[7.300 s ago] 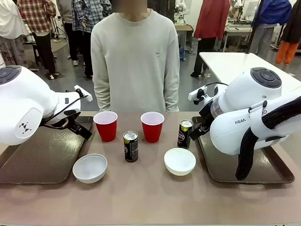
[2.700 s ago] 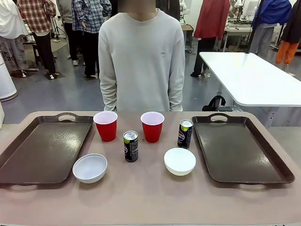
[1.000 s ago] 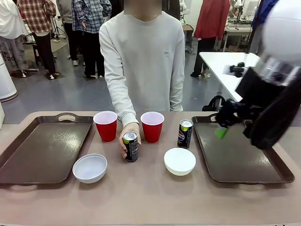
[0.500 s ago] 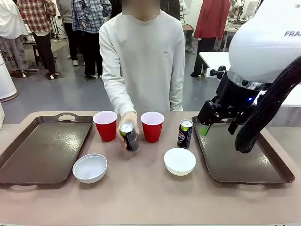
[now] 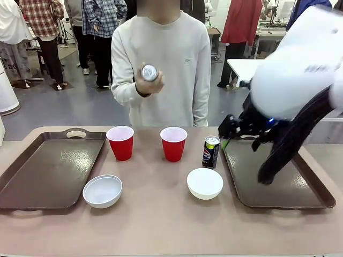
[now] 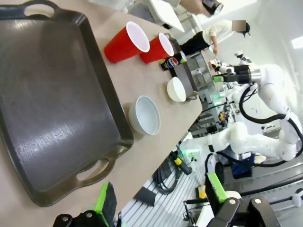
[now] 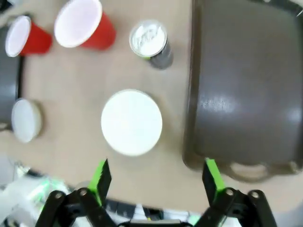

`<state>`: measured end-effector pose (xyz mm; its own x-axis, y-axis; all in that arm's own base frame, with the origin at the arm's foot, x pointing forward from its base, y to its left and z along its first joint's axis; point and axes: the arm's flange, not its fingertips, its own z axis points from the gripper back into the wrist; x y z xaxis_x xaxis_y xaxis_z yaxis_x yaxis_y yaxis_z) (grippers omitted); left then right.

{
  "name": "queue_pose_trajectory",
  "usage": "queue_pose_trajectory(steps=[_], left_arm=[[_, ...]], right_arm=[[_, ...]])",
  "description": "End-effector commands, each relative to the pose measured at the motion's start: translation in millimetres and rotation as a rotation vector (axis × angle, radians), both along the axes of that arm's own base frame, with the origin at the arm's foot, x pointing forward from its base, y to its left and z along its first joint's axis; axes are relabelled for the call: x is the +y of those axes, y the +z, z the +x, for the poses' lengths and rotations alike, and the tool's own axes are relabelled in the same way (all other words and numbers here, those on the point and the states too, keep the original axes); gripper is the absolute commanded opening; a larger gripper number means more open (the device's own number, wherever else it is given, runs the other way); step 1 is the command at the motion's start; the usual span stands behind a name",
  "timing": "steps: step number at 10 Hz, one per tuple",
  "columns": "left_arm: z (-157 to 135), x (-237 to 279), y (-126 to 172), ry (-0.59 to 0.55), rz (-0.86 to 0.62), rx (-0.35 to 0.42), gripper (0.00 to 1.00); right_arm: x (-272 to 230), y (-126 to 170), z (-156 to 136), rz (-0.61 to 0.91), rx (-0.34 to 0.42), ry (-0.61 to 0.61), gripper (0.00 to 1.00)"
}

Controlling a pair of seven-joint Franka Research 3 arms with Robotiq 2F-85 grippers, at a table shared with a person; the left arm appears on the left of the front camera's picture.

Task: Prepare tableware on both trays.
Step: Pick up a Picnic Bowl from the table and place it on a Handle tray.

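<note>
My left gripper point(image 6: 161, 196) and right gripper point(image 7: 156, 175) gape, empty; the person's hand point(image 5: 146, 84) holds the black-green metal drink can point(image 5: 149, 72) at chest height; the dark blue Pepsi can point(image 5: 210, 151) stands just beside the right dark brown plastic tray point(image 5: 289, 196).

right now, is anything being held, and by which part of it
The person's hand holds the black-green can, wrapped around its side, up at chest height. The left gripper and right gripper are open, holding nothing.

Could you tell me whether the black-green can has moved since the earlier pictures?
Yes: the can has gone up from the table before the red cups, into the person's raised hand.
</note>
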<state>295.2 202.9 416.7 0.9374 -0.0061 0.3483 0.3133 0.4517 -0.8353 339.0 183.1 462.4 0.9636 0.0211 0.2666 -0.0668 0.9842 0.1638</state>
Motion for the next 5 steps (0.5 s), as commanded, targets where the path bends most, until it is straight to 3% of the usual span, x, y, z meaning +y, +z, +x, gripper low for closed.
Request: queue_pose_trajectory(steps=[1, 3, 5], left_arm=[[-1, 1, 2, 0.002, -0.014, -0.001, 1.0], [-1, 1, 2, 0.002, -0.014, -0.001, 1.0], [-1, 1, 2, 0.002, -0.014, -0.001, 1.0]], right_arm=[[33, -60, 28, -0.095, 0.049, -0.035, 1.0], [44, -86, 34, -0.155, 0.112, -0.017, 1.0], [43, -91, 34, -0.177, 0.106, -0.012, 1.0]])
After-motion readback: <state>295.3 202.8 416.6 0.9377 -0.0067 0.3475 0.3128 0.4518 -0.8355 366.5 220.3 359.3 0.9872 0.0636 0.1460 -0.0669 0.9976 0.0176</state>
